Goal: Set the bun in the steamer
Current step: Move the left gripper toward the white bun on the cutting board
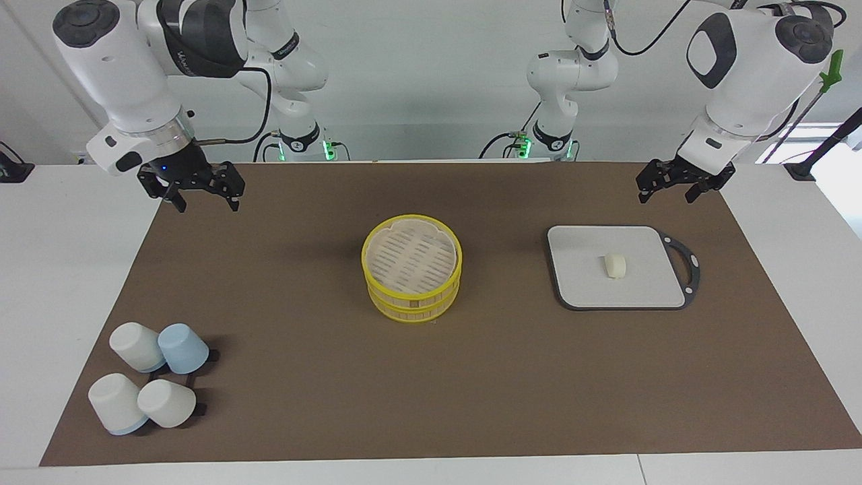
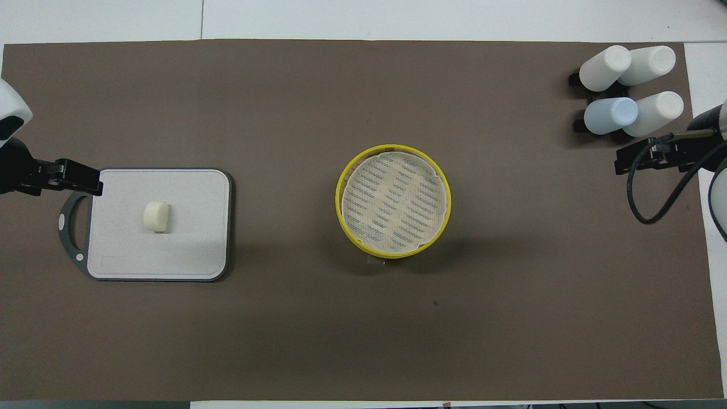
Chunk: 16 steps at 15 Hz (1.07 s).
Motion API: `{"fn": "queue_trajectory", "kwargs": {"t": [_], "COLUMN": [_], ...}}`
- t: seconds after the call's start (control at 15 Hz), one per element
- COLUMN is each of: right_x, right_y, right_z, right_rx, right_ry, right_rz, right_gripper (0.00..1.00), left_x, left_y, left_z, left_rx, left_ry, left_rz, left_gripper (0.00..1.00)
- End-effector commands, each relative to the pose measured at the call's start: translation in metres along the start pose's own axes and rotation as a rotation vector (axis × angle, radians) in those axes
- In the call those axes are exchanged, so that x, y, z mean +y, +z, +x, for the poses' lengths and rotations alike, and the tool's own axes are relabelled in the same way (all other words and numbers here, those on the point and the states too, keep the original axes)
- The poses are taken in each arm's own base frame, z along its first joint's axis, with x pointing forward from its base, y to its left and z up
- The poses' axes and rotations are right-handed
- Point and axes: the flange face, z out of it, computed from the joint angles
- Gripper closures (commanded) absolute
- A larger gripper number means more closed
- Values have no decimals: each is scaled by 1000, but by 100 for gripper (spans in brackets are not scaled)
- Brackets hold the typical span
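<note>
The bun [image 1: 615, 265] is a small cream-white lump lying on a grey square board [image 1: 579, 276] toward the left arm's end of the table; it also shows in the overhead view [image 2: 157, 217]. The steamer [image 1: 412, 302], two stacked bamboo tiers with yellow rims, stands at the middle of the brown mat with its slatted floor bare [image 2: 339, 200]. My left gripper [image 1: 668, 195] is open and empty, raised over the mat's edge beside the board's handle [image 2: 72, 180]. My right gripper [image 1: 206, 201] is open and empty over the mat's corner at the right arm's end [image 2: 639, 160].
Several upturned cups [image 1: 151, 377], white and pale blue, stand in a cluster at the right arm's end, farther from the robots than the steamer [image 2: 627, 85]. The board [image 2: 187, 227] has a dark looped handle [image 1: 688, 266]. The brown mat [image 1: 303, 377] covers most of the table.
</note>
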Motion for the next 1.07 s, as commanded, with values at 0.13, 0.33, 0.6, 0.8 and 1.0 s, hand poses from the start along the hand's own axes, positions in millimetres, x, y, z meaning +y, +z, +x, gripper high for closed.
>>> {"fn": "queue_trajectory", "kwargs": {"t": [0.13,0.33,0.6,0.8,1.0], "right_x": [2,0,-2,-6,-49], "right_y": [-1,-1,0,-1,12], "right_z": [-8,-8,-9,-8,1], "right_rx": [-12,-14,-14,-8,-14], "right_ry": [-19,-9,7,3,0], "right_rz": [5,24,40,40,40], "right_gripper": [0,0,0,0,0], "left_x": [-2,0,-5,-11,-11], "left_y": [0,16,67,130,181], "left_z": [2,-4,-10,-13,-9], "left_rx": [6,12,73,78,72], "left_ry": [-6,-11,-22,-21,-22], "left_rz": [-9,-9,-8,-7,-5], "left_gripper": [0,0,0,0,0]}}
